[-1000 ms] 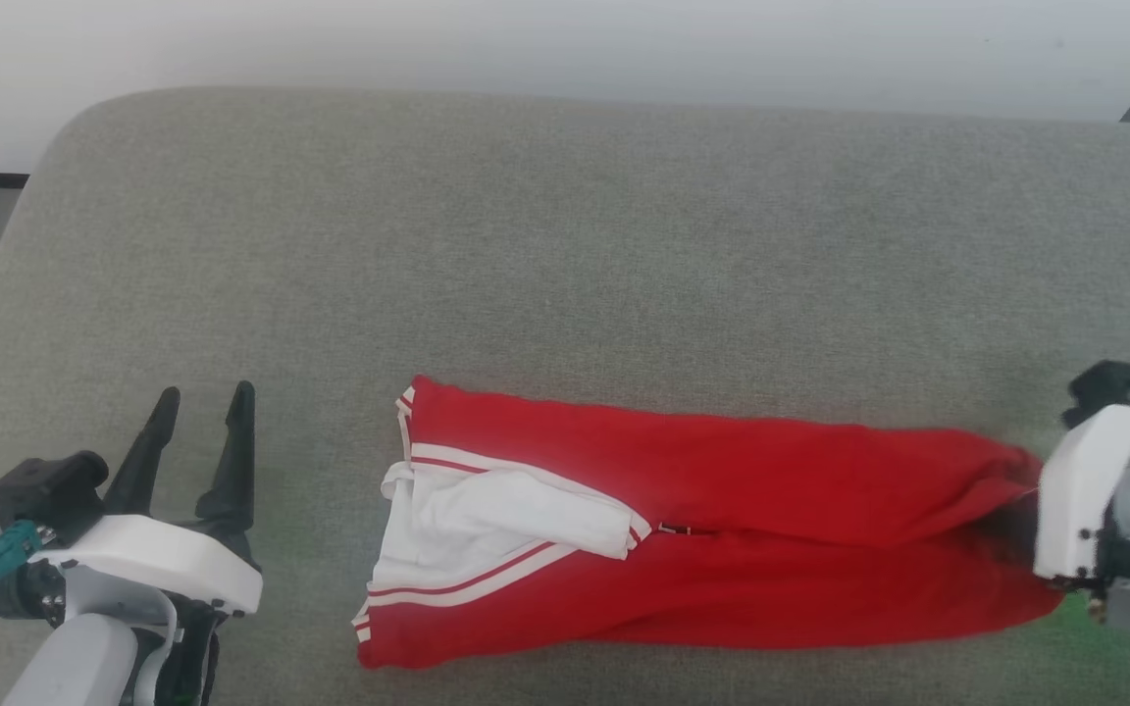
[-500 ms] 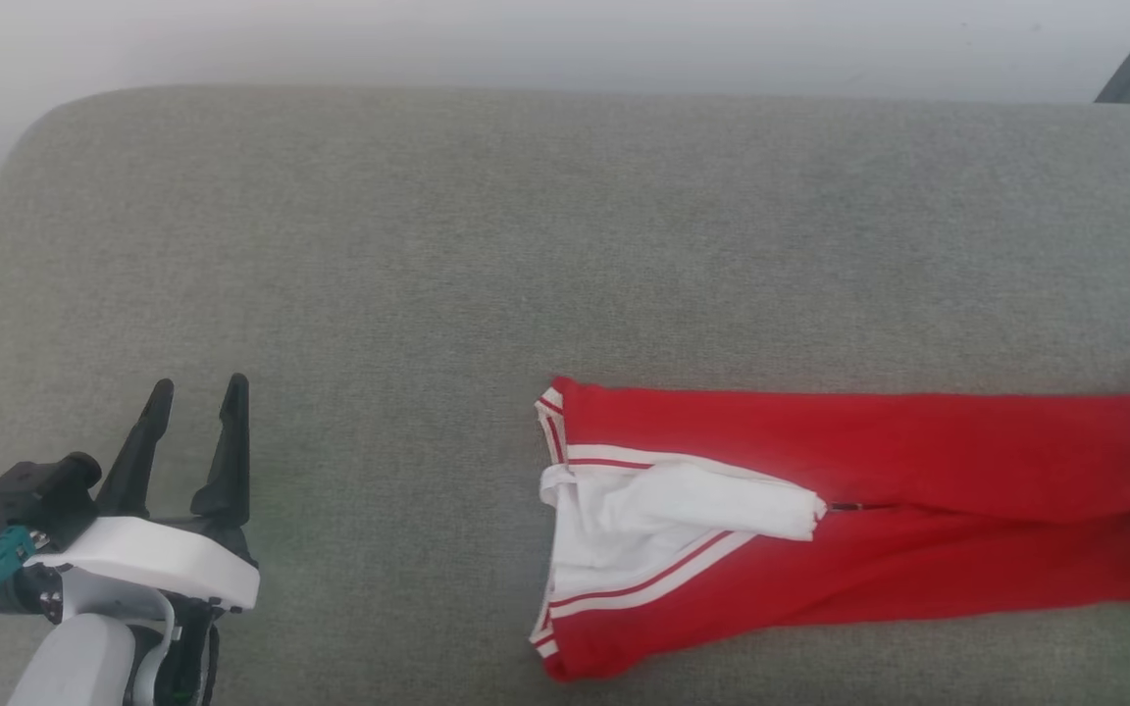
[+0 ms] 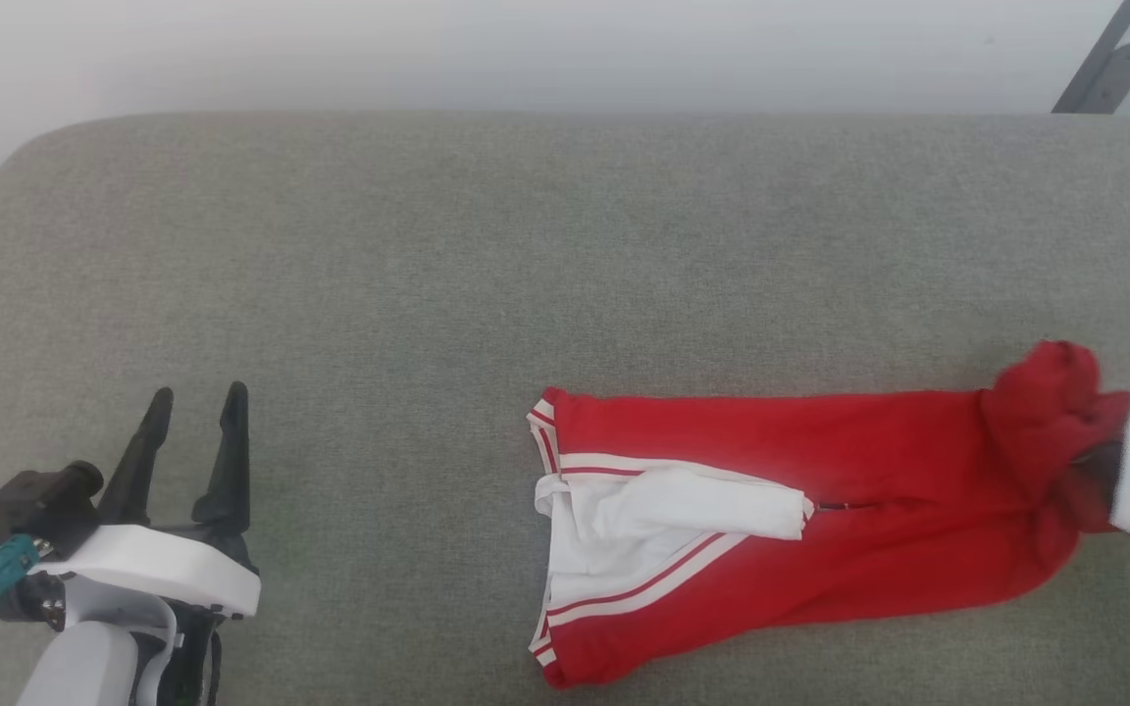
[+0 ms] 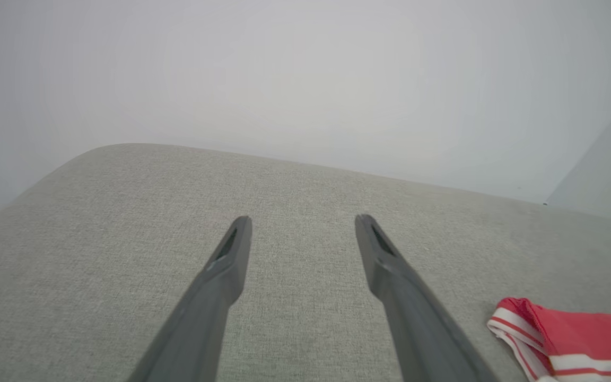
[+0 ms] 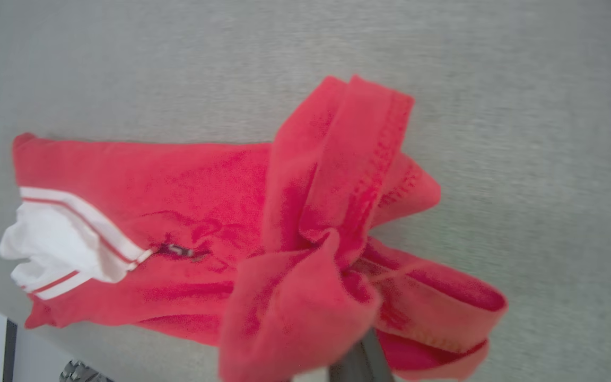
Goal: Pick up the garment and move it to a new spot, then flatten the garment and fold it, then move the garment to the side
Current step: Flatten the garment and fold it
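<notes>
On grey cushion (image 3: 526,245): garment (image 3: 869,461) laid long | R gripper (image 3: 1104,461) clamped on its bunched end | L gripper (image 3: 199,394) wide, empty

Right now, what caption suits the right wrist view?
Right tool shut on the bunched hem of a red jersey lying on a grey cushion.

gry fabric cushion (image 3: 428,245) | wht wall (image 3: 526,49) behind | dk bar (image 3: 1104,64) top-R

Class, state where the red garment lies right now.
In the head view the garment lies on the grey cushion, lower right, its bunched right end held by the right gripper, far from the open left gripper.
</notes>
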